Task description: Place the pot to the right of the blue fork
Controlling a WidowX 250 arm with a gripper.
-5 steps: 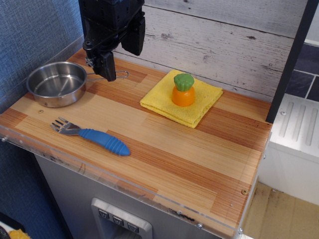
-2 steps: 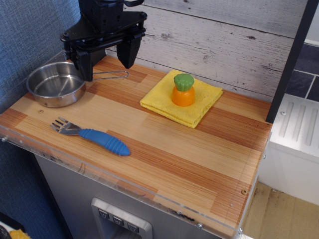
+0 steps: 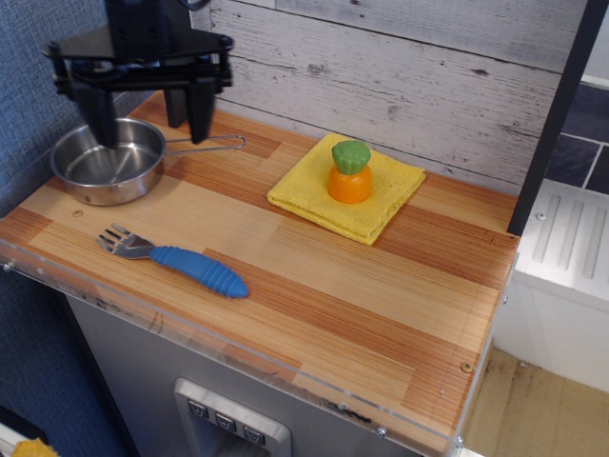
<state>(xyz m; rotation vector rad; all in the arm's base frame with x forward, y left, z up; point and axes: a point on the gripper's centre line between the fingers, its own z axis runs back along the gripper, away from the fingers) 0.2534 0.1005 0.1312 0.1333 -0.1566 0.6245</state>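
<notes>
The gripper [image 3: 152,122] is now hanging over the pot [image 3: 108,161] at the back-left of the surface [image 3: 314,286], having shifted left vs. approx. 0.4 s ago, when it was sitting over the wire loop handle [image 3: 209,145]. The jaws are standing wide apart, holding nothing; one finger is lining up over the pot's left interior, the other over the wire handle, right of the rim. Whether the fingertips are touching metal cannot be told from this view. The pot itself is not showing any displacement w.r.t. the earlier frames: same spot, upright, handle pointing right. The blue fork [image 3: 176,260] is lying near the front edge, tines left, well apart from the pot and likewise unmoved. The yellow cloth [image 3: 381,195] w/ the toy carrot [image 3: 349,172] is sitting to the right, clear of the work area. Judgement: the arm is transitioning from approach to grasp alignment; no pick is made yet, so the task is in its early phase. Next step is probably a descent and closure on the rim, then transfer to the bare area right of the fork handle.
</notes>
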